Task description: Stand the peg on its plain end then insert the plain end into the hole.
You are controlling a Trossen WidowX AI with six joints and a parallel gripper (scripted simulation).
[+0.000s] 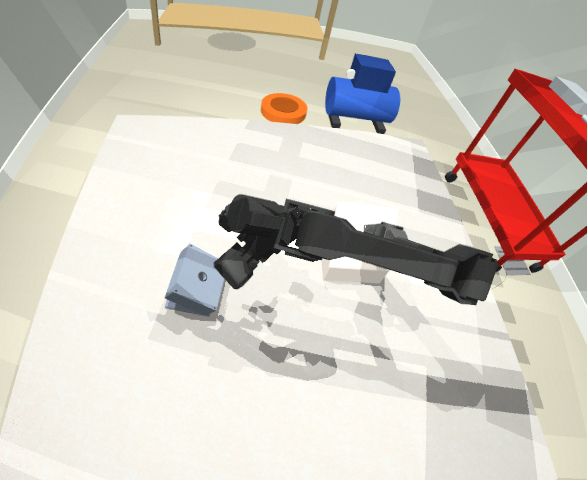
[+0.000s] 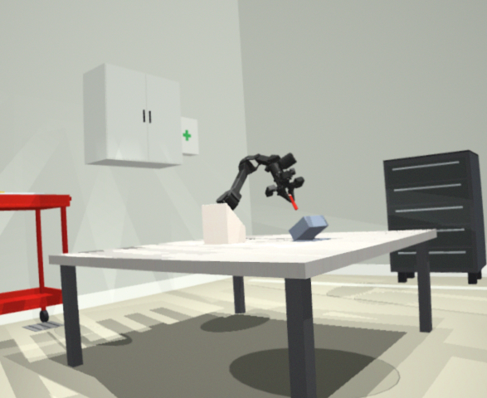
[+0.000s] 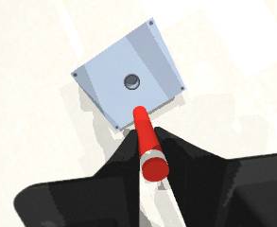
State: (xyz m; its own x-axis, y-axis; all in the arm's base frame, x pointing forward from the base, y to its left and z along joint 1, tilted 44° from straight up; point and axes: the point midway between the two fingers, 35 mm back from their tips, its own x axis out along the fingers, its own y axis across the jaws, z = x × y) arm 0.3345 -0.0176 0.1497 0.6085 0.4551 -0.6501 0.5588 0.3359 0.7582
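My gripper is shut on the red peg. In the wrist view the peg's white band is at the end nearer the camera, and the plain end points away toward the panel. In the exterior view the peg is tilted and hangs in the air above the table, up and to the left of the panel. The blue-grey sloped panel stands on the table. Its hole shows empty, just beyond the plain end in the wrist view. The peg is hidden in the top view.
A pale block stands on the table beneath the arm. A red cart, a blue compressor and an orange ring stand on the floor beyond the table.
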